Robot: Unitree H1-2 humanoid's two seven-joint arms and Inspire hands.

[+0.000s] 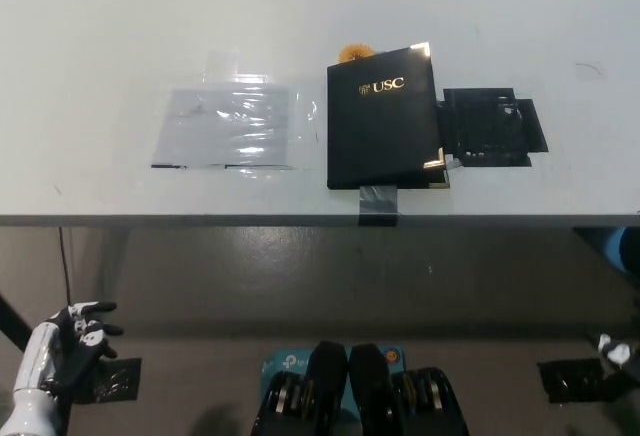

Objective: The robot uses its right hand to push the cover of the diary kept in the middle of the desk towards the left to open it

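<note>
A black diary (pixel 383 116) with gold "USC" lettering and gold corners lies closed in the middle of the grey desk (pixel 100 36), near its front edge. A strip of grey tape (pixel 377 204) on the desk's front edge shows below it. My white left hand (pixel 68 344) rests low at the lower left, below the desk, with its fingers apart and holding nothing. Part of the black and white right hand shows at the lower right of the head view.
Left of the diary a clear plastic sheet (pixel 228 128) is taped flat on the desk. A patch of black tape (pixel 490 126) sits right of the diary. A small orange thing (pixel 354 53) peeks out behind the diary's top edge. The floor lies below the desk's front edge.
</note>
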